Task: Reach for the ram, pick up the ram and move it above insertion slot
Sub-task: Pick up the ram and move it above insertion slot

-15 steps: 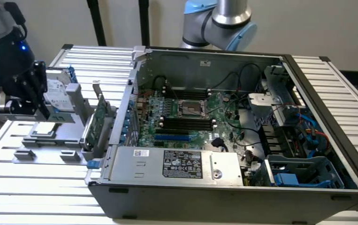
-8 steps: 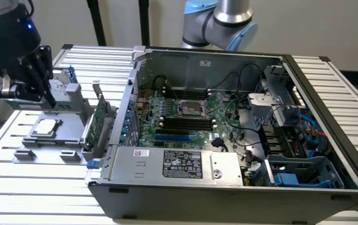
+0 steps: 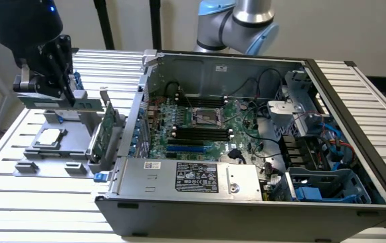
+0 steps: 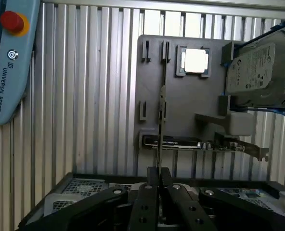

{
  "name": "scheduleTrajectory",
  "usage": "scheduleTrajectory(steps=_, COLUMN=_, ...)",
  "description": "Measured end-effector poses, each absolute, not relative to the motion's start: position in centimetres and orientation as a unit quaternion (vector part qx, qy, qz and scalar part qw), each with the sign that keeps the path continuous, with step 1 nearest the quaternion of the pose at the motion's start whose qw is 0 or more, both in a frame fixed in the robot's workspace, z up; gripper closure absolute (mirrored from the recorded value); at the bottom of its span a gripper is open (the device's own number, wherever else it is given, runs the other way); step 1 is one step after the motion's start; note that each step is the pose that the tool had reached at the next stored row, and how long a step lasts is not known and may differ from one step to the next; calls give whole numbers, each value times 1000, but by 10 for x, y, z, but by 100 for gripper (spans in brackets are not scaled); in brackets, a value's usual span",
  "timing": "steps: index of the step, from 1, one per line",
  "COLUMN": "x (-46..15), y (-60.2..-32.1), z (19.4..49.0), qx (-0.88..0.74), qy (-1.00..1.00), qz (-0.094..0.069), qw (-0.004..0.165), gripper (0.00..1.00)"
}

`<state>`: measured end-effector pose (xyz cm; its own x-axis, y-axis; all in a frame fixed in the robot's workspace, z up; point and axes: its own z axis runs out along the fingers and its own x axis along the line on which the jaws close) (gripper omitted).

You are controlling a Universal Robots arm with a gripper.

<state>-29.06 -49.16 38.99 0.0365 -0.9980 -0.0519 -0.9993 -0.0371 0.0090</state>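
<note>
**Ram clamped edge-on above the parts holder**

The tool (image 4: 158, 185) has its fingers pinched on the ram (image 4: 160, 130), a thin stick seen edge-on, held over the grey holder (image 3: 78, 136) on the worktop (image 3: 37, 202) at the exterior view's left. To do this step well, I judge the stick should stay upright and square in the grip. The holder carries a processor (image 4: 196, 60), a hard drive (image 4: 258, 72) and an expansion card (image 4: 181, 143). The open computer case (image 3: 247, 212) holds the motherboard (image 3: 200, 126) with its dark slots
</note>
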Motion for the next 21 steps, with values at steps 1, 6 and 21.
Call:
scheduleTrajectory(steps=1, x=-286, y=-492, z=391, qx=-720, qy=694, qz=23, qw=16, gripper=86)
scheduleTrajectory(steps=6, x=-263, y=-492, z=394, qx=-720, qy=694, qz=27, qw=20, gripper=86)
scheduleTrajectory(steps=21, x=-195, y=-492, z=395, qx=-719, qy=693, qz=45, qw=39, gripper=86)
